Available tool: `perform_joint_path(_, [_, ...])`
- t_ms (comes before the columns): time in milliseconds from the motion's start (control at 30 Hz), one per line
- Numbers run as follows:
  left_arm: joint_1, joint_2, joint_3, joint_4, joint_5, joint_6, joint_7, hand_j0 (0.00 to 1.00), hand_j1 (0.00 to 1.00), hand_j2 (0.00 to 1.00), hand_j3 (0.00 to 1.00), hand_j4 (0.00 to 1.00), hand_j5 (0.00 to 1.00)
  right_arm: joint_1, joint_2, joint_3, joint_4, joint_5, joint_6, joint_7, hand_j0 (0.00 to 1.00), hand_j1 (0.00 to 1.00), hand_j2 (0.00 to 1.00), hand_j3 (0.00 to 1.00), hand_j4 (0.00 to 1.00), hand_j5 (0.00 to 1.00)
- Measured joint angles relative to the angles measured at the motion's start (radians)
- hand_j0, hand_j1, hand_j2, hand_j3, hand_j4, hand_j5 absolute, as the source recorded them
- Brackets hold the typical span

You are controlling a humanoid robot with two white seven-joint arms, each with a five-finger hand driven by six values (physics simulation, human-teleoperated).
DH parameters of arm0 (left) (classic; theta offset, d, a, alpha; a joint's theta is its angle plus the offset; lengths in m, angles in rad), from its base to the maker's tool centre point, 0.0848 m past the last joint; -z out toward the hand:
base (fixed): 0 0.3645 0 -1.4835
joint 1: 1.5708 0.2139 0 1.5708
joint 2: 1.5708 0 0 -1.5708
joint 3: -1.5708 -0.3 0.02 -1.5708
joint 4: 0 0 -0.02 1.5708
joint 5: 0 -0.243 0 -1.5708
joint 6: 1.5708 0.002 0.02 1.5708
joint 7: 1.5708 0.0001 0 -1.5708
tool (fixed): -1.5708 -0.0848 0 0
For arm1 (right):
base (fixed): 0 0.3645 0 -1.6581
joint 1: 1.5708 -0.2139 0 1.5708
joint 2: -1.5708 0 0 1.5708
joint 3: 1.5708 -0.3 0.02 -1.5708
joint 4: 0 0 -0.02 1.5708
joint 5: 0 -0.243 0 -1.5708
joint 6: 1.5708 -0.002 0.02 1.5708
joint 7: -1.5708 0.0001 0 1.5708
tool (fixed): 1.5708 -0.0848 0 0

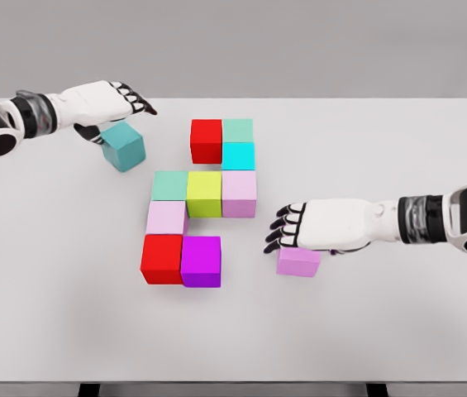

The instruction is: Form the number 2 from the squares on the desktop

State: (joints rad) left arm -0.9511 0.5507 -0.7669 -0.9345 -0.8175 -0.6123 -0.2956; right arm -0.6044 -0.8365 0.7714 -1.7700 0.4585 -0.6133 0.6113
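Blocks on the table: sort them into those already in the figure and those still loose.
In the figure:
red block, mint block, cyan block, green block, yellow block, pink block, pale pink block, lower red block, purple block

Loose:
teal block under the left hand
lilac block under the right hand

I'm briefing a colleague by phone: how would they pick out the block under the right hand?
On the white table, look right of the block cluster to the right hand. Beneath its fingers lies a light purple cube, standing alone, apart from the cluster, unlike the pale pink blocks built into it.
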Motion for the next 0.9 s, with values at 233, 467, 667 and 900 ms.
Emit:
perform_joint_path(233, [0.008,0.065,0.006,-0.004,0.050,0.000,0.003,1.00,1.00,1.00,1.00,1.00,1.00,-0.037,-0.046,-0.014,0.000,-0.112,0.000,0.000,1.00,1.00,1.00,1.00,1.00,1.00])
perform_joint_path(467, [0.040,0.257,-0.001,-0.065,0.194,0.000,0.003,1.00,1.00,1.00,1.00,1.00,1.00,-0.064,-0.153,-0.076,0.042,-0.184,0.000,0.000,1.00,1.00,1.00,1.00,1.00,1.00])
perform_joint_path(667, [0.061,0.298,-0.025,-0.075,0.209,0.000,0.000,1.00,1.00,1.00,1.00,1.00,1.00,-0.106,-0.169,-0.010,0.148,-0.136,0.000,0.000,0.99,0.99,0.99,0.99,0.99,0.99])
perform_joint_path(900, [0.069,0.283,-0.049,-0.048,0.193,0.000,-0.017,1.00,1.00,1.00,1.00,1.00,1.00,-0.107,-0.207,0.058,0.119,-0.057,0.000,0.000,0.99,0.99,0.99,0.99,0.99,0.99])
